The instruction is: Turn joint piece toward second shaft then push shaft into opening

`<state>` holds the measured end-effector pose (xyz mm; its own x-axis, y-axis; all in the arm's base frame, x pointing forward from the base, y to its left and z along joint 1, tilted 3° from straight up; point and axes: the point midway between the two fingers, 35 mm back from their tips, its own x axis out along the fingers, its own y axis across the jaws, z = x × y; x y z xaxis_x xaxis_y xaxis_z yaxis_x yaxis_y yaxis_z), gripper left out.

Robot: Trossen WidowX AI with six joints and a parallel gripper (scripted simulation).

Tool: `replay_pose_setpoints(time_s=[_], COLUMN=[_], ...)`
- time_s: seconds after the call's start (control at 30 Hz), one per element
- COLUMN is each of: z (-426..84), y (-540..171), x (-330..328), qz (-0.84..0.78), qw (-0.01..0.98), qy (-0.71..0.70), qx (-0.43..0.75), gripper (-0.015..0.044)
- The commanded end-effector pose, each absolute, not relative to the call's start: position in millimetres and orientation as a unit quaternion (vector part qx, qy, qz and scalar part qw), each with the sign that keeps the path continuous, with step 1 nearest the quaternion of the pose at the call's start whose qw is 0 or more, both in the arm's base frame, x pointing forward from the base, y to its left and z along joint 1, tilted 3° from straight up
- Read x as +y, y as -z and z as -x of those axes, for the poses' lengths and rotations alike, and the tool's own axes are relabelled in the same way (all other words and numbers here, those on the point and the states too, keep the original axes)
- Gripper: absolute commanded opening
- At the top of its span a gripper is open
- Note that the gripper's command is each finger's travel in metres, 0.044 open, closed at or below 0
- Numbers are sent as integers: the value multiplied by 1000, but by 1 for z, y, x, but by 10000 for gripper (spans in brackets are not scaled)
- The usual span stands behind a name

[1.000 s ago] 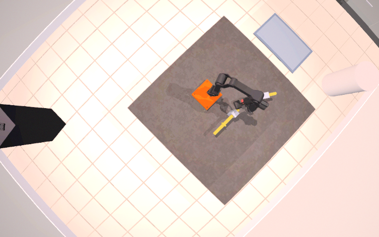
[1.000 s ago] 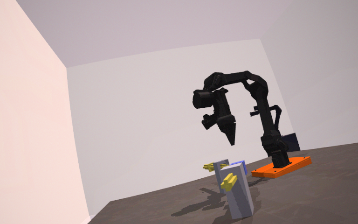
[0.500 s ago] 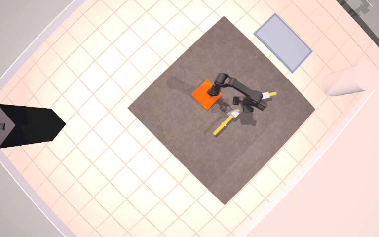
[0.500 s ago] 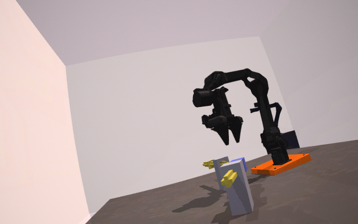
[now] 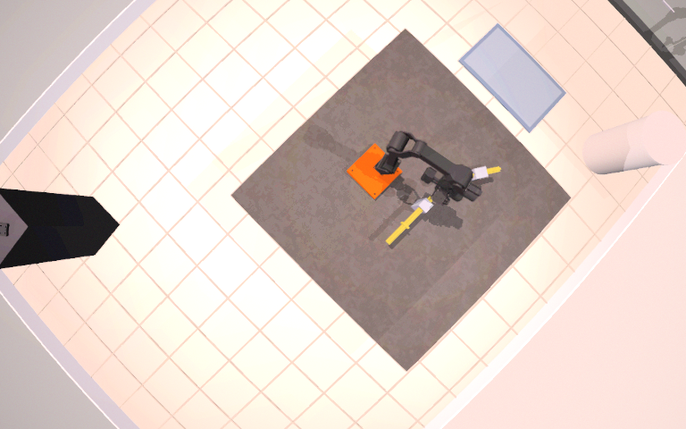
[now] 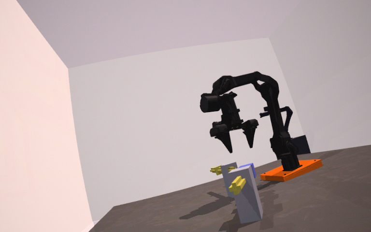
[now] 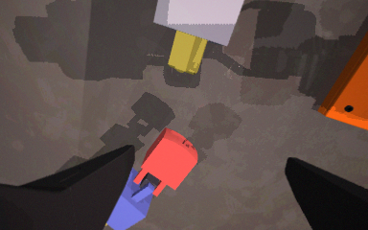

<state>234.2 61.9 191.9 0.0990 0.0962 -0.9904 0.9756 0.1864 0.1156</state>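
The red joint piece [image 7: 174,158] hangs on the blue hinge part [image 7: 126,206] [image 6: 254,170] by its forks in the wrist view. It points up and right, somewhat aslant of the second shaft. That second yellow shaft [image 5: 397,236] [image 7: 183,52] runs through its grey block [image 5: 425,204] [image 6: 227,180] [image 7: 203,11], its tip short of the red piece. The fixed yellow shaft [image 5: 494,170] [image 6: 236,185] sits in the other grey block [image 5: 480,172] [image 6: 250,196]. My gripper [image 6: 241,149] [image 7: 209,158] is wide open and empty above the blocks. In the wrist view the red piece appears between the fingers, nearer the left one.
The orange base plate [image 5: 360,172] [image 6: 306,166] [image 7: 356,103] carries the arm. A blue-grey panel [image 5: 511,75] lies beyond the dark mat [image 5: 313,227], and a pale cylinder [image 5: 609,148] stands at the right. A black angular object [image 5: 60,222] is at the far left.
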Motion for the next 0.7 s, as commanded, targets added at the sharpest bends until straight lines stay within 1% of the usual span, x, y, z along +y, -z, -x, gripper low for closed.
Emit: replay_pose_setpoints(time_s=[0.0,0.5,0.67], z=[-233,-234,-234], y=[-193,-188,-188], x=[62,61,61], qz=[-536,-649,-653], qw=[520,379,372], qy=[423,519,523], qx=[513,408,402], gripper=[440,440,440])
